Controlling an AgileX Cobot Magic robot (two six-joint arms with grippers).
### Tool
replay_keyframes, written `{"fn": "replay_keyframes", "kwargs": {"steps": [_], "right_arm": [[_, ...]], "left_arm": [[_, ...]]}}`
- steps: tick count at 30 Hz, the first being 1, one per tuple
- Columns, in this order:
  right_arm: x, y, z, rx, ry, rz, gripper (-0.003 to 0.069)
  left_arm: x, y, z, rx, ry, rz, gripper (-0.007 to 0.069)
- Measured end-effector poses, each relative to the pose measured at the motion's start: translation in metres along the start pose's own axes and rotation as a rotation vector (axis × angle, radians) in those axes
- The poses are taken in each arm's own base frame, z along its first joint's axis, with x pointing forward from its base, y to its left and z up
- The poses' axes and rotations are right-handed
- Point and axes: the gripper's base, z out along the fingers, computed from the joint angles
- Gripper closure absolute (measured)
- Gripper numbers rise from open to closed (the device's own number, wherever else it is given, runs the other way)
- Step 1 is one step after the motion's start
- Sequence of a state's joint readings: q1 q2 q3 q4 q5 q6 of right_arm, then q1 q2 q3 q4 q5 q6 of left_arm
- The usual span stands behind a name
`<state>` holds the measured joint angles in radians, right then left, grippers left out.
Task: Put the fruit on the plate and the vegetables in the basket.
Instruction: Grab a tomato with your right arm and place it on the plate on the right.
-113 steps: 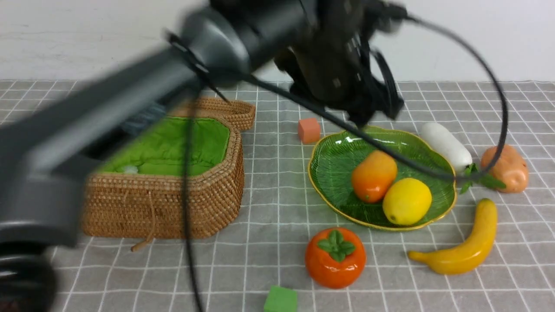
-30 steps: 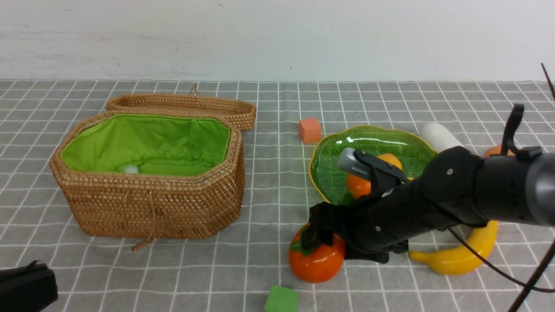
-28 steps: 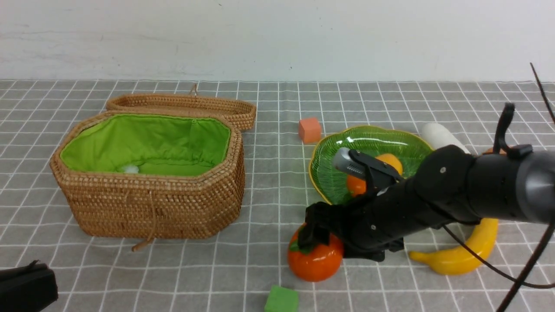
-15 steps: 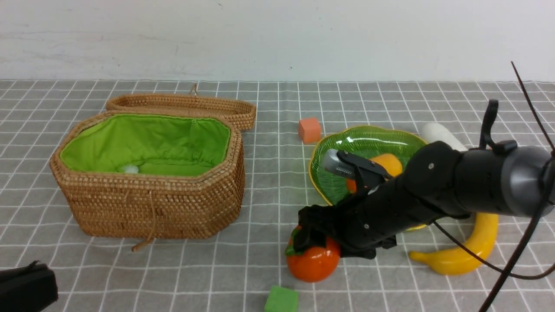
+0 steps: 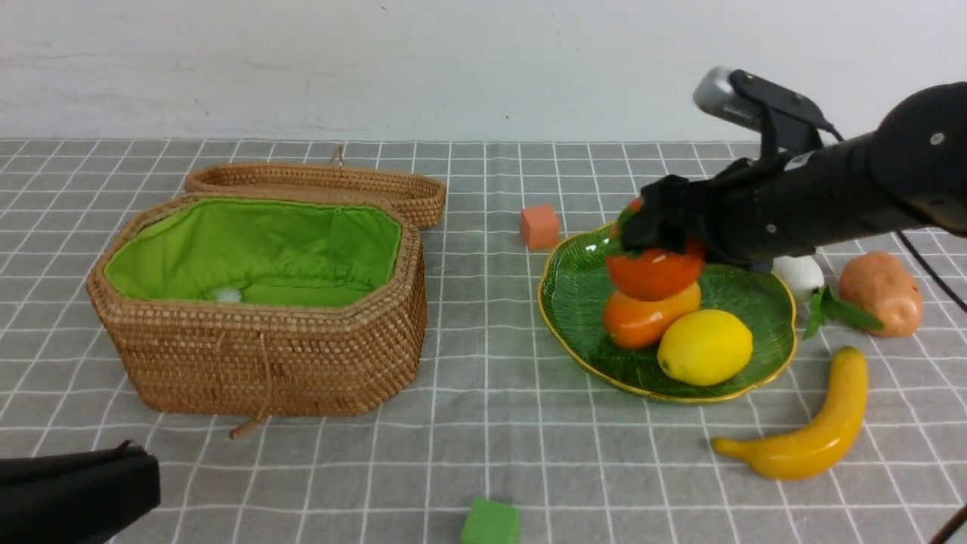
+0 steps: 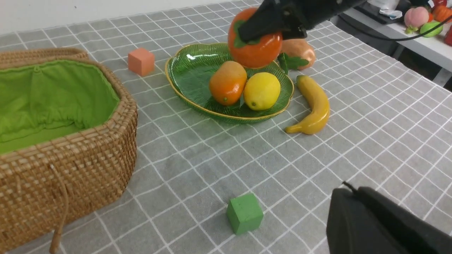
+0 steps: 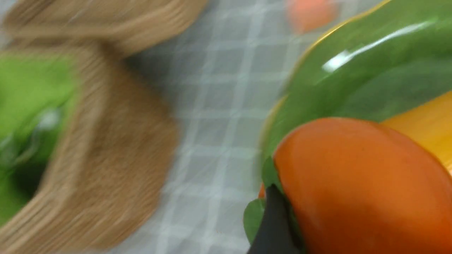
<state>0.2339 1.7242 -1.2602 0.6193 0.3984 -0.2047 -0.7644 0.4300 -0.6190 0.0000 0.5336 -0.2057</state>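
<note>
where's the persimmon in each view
Front view: persimmon right of centre, in the right gripper, above the mango.
Left wrist view: persimmon at the top, middle.
Right wrist view: persimmon close up, lower right corner.
Shared landmark: green plate, next to it in all three.

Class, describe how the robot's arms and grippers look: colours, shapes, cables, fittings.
The right arm is a thick, rounded black tube with small pale screw heads. A grey cylindrical camera sits on a black bracket at its wrist, and a thin black cable trails below. The right gripper is matt black. The left gripper shows only as a plain black block.
</note>
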Motion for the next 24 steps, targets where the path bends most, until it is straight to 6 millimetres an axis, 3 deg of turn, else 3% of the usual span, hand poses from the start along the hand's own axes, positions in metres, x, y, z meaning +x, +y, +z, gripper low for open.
{"fn": "replay_keyframes", "kwargs": {"steps": [8,11,18,24], "right_arm": [[-0.014,-0.020,0.062,0.052,-0.048,-0.006,0.0150],[-0.018,-0.021,0.073,0.053,-0.064,-0.003,0.0150],[-0.018,-0.023,0.082,0.052,-0.069,0.019,0.0130],[-0.019,-0.022,0.082,0.051,-0.069,0.018,-0.0016]], "left_arm": [[-0.001,0.000,0.007,-0.002,0.011,0.000,0.0638],[-0.001,-0.001,0.008,0.002,0.007,-0.007,0.0638],[-0.002,-0.001,0.008,0.009,-0.004,-0.015,0.0638],[-0.002,-0.002,0.008,0.018,-0.003,-0.031,0.0638]]}}
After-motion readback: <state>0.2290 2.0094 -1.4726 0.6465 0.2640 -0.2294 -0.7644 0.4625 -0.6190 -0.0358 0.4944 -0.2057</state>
